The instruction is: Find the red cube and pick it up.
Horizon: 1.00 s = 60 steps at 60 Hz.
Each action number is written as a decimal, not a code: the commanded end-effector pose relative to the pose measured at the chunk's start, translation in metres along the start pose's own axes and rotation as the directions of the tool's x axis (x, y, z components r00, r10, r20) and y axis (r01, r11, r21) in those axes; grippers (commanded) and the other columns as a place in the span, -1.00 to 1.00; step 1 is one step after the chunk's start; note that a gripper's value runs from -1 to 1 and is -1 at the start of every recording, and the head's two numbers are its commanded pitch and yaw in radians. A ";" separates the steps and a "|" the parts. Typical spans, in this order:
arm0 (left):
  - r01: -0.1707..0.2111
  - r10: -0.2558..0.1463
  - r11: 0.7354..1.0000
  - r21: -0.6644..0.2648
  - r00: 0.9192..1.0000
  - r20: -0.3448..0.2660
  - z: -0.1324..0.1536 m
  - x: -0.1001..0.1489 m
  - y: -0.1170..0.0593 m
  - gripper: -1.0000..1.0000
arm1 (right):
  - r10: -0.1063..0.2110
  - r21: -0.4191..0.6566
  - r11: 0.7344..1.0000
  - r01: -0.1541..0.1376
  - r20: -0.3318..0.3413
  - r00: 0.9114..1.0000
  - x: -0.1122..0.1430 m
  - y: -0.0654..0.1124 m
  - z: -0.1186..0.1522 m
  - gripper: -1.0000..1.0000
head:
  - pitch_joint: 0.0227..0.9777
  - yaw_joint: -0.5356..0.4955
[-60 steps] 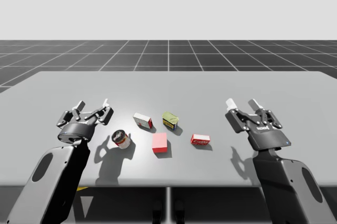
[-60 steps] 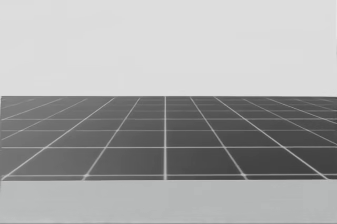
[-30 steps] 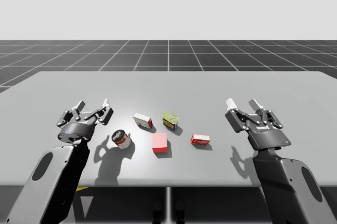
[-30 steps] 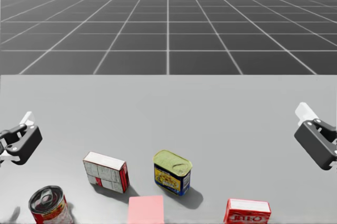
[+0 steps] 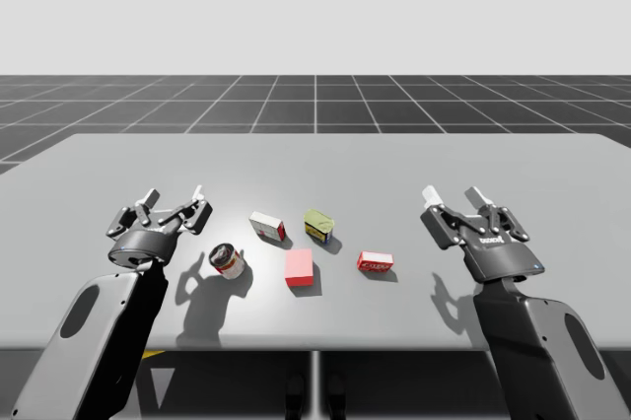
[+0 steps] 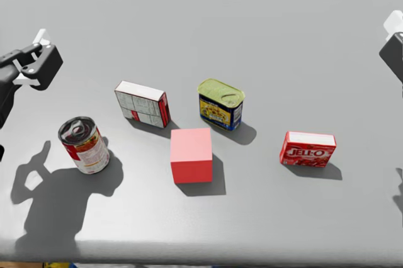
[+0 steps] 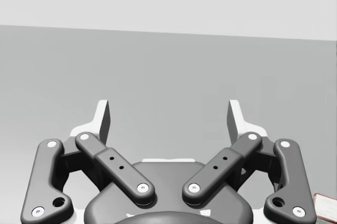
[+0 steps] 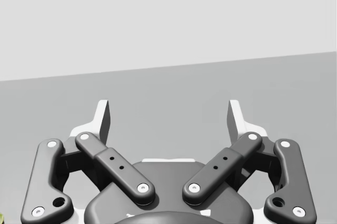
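The red cube (image 6: 191, 154) (image 5: 299, 267) lies on the grey table (image 6: 302, 48) near its front edge, between a red-labelled can (image 6: 84, 145) and a small red box (image 6: 308, 149). My left gripper (image 5: 173, 199) (image 7: 168, 119) hovers open at the table's left, behind the can, with nothing between its fingers. My right gripper (image 5: 455, 194) (image 8: 168, 119) hovers open at the table's right, beyond the small red box, also holding nothing. In the head view the left gripper's fingers (image 6: 39, 60) show at the left edge.
A white and red box (image 6: 142, 104) (image 5: 267, 226) and a blue tin with a green lid (image 6: 220, 104) (image 5: 318, 225) stand just behind the cube. The can (image 5: 227, 260) and small red box (image 5: 375, 262) flank it. Bare table stretches behind and to both sides.
My head has turned downward, from the horizon to the table and its objects. Neither arm nor any object has moved.
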 end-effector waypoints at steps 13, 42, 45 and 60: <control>-0.003 0.003 1.000 -0.005 1.000 0.004 0.000 0.001 -0.002 -1.00 | -0.006 0.000 1.000 0.006 -0.020 1.000 -0.001 0.001 0.000 -1.00 | 0.88 0.20; -0.060 0.063 0.996 -0.073 0.997 0.052 0.057 0.030 -0.034 -1.00 | -0.002 -0.011 1.000 0.002 -0.032 0.999 -0.003 0.001 0.000 -1.00 | 0.89 0.18; -0.032 0.035 0.997 -0.065 0.998 0.055 0.065 0.032 -0.038 -1.00 | -0.001 -0.011 1.000 0.000 -0.033 0.999 -0.003 0.002 0.000 -1.00 | 0.89 0.19; -0.015 0.017 0.982 -0.189 1.000 0.010 0.123 0.030 -0.068 -1.00 | -0.003 -0.013 1.000 0.002 -0.036 0.999 -0.004 0.001 -0.001 -1.00 | 0.89 0.18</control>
